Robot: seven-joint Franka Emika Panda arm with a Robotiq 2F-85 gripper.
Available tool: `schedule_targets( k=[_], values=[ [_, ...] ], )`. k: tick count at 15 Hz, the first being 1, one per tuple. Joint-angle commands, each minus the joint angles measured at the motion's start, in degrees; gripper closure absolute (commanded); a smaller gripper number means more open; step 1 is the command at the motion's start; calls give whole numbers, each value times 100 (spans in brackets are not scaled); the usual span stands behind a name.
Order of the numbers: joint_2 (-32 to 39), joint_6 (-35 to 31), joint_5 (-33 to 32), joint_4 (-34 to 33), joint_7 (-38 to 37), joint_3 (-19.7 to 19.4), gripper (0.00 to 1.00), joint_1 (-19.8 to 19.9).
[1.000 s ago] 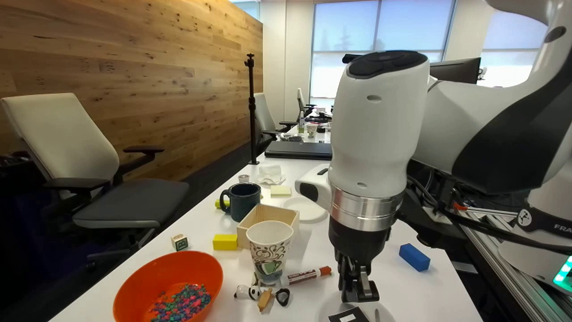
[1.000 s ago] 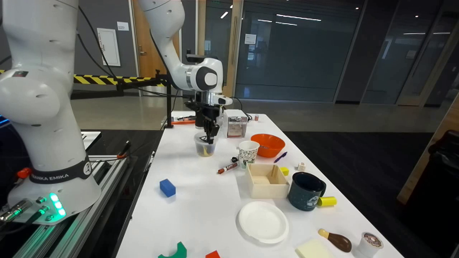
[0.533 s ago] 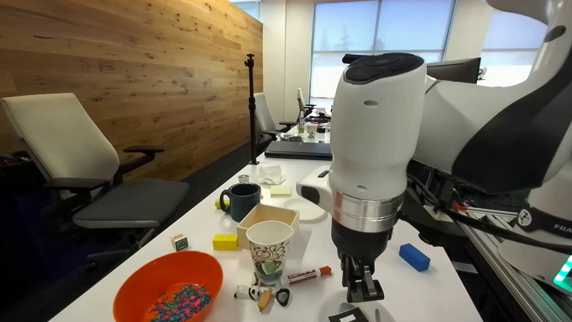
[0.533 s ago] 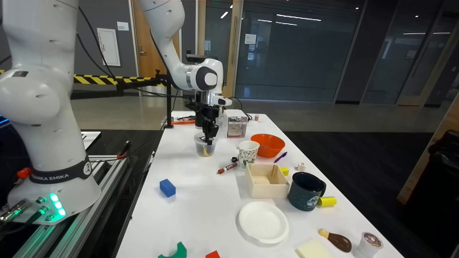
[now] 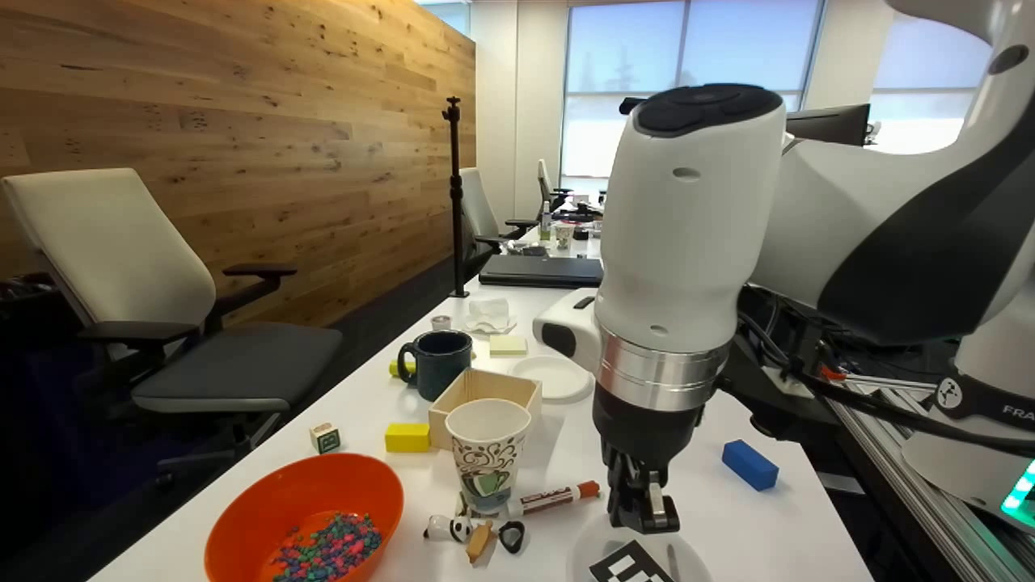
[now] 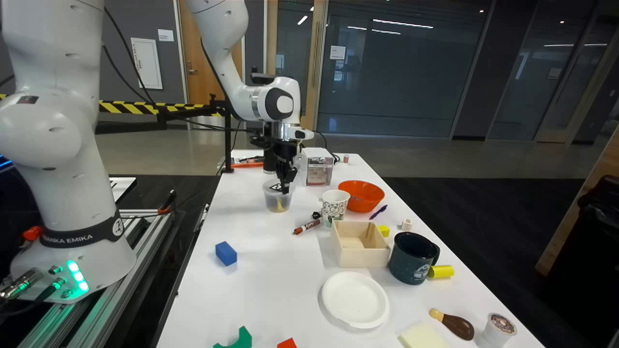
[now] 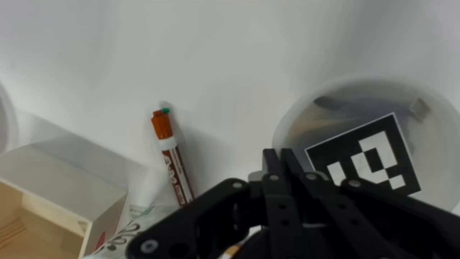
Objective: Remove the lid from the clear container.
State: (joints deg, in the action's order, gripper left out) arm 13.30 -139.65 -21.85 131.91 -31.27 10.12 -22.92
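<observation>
Your gripper (image 7: 279, 153) stands at the edge of the translucent lid (image 7: 364, 113), its fingers (image 7: 271, 160) pressed nearly together; whether the rim is pinched between them you cannot tell. The lid, bearing a fiducial tag (image 7: 366, 158), looks seated on the clear container (image 6: 272, 199). If you haven't caught that rim, lifting will probably just slide off it. If you have, a snug fit could raise or tip the whole container, since you'd pull from one side with nothing visible bracing it, and the yellow object (image 7: 320, 124) inside might spill. Dragging sideways risks rolling the dry-erase marker (image 7: 173, 160) or toppling the nearby paper cup (image 6: 334, 208).
</observation>
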Motion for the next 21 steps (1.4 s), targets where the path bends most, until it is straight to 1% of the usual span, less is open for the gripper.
schedule_targets(
  k=[1, 3, 4, 5, 6, 12, 15, 17, 21],
  values=[
    [-100, -552, -1525, 183, -1289, -369, 99, -275],
    [-102, -672, -2422, 149, -2117, -753, 99, -610],
    [-53, -599, -2678, 121, -2354, -522, 99, -379],
    [-37, -494, -2736, 113, -2428, -453, 99, -334],
    [-26, -444, -2660, 129, -2383, -348, 99, -253],
    [-198, -420, -1545, 350, -1424, 107, 99, 112],
    [-398, -327, -471, 410, -492, 322, 99, 265],
    [-503, -111, 57, 369, -58, 354, 99, 274],
    [-637, 367, 586, 209, 404, 335, 99, 291]
  ],
)
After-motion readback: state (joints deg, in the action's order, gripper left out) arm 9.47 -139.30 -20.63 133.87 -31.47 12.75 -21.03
